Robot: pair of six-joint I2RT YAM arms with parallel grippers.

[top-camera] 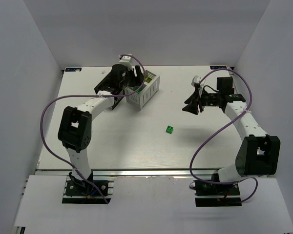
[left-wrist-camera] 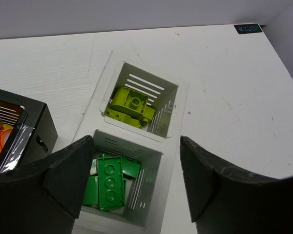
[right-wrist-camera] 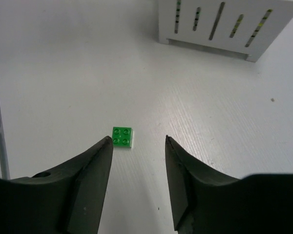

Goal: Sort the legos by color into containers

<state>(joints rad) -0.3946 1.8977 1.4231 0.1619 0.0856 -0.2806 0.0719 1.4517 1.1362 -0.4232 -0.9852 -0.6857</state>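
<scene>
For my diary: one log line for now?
left gripper: open over white slatted rack | right gripper: open | green studded plastic brick: loose

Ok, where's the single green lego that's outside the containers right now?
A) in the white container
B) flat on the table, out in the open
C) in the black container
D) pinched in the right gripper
B: the green lego lies studs-up on the table, apart from the open right gripper.

bright, even overhead light. soft, faint shadows on the table (top-camera: 136, 146), glare strip along its near edge. wrist views sharp, close foreground a bit soft.
</scene>
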